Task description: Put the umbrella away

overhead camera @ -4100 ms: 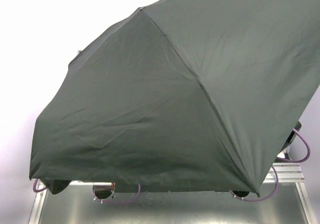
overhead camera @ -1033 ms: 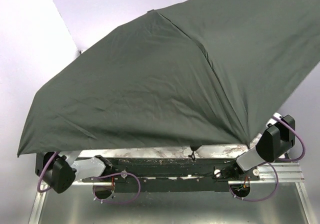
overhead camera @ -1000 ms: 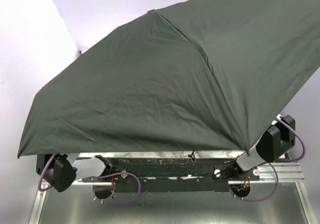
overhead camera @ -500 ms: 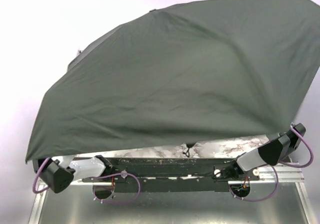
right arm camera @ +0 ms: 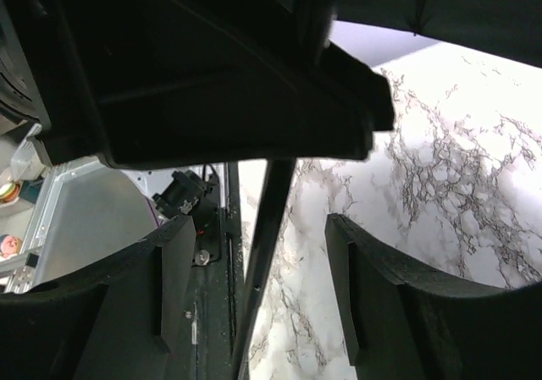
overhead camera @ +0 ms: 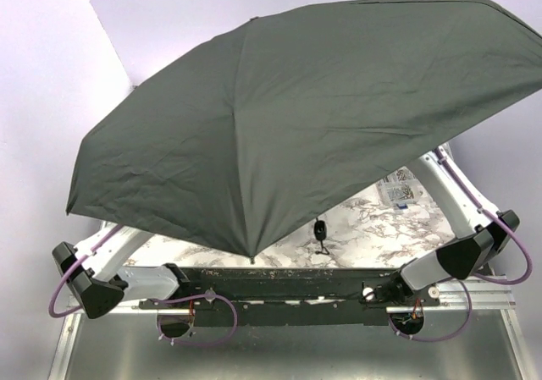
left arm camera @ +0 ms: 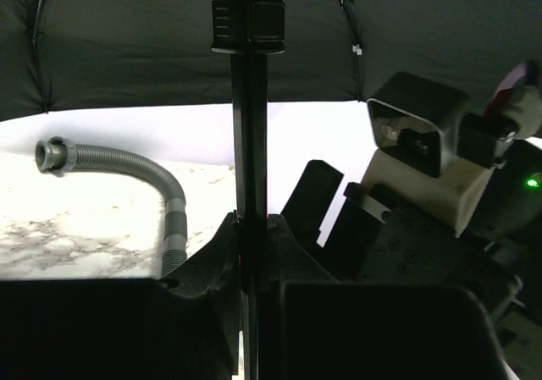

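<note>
Three views, and only two of them get under the cloth. From overhead the umbrella [overhead camera: 296,118] is fully open, its black canopy tilted down to the left and hanging over most of the marble bench [overhead camera: 381,228]. It hides both wrists completely. Only the left arm [overhead camera: 118,253] and the right arm [overhead camera: 453,202] can be seen, reaching in under its rim. A small strap [overhead camera: 320,232] dangles below the near edge, and a little clear item [overhead camera: 398,190] sits on the bench near the right arm, too small to name.

Switch to the left wrist camera and the story opens up. The thin shaft [left arm camera: 250,160] stands upright through the middle of the picture, with the runner [left arm camera: 247,24] up at the ribs. The left gripper [left arm camera: 250,236] has it, jaws clenched tight around the shaft with no gap showing. Off to one side a grey ribbed hose [left arm camera: 127,164] lies curved on the marble, well apart from the shaft; the overhead camera cannot see it at all. The right arm's wrist block [left arm camera: 419,134] sits close by, with a green light glowing beside it.

Now the right wrist camera. The right gripper [right arm camera: 258,261] is released, its fingers [right arm camera: 174,287] spread wide. The shaft runs slantwise between them, with daylight on both sides and touching neither. A dark bulk fills the top of that view, too close to make out.
</note>
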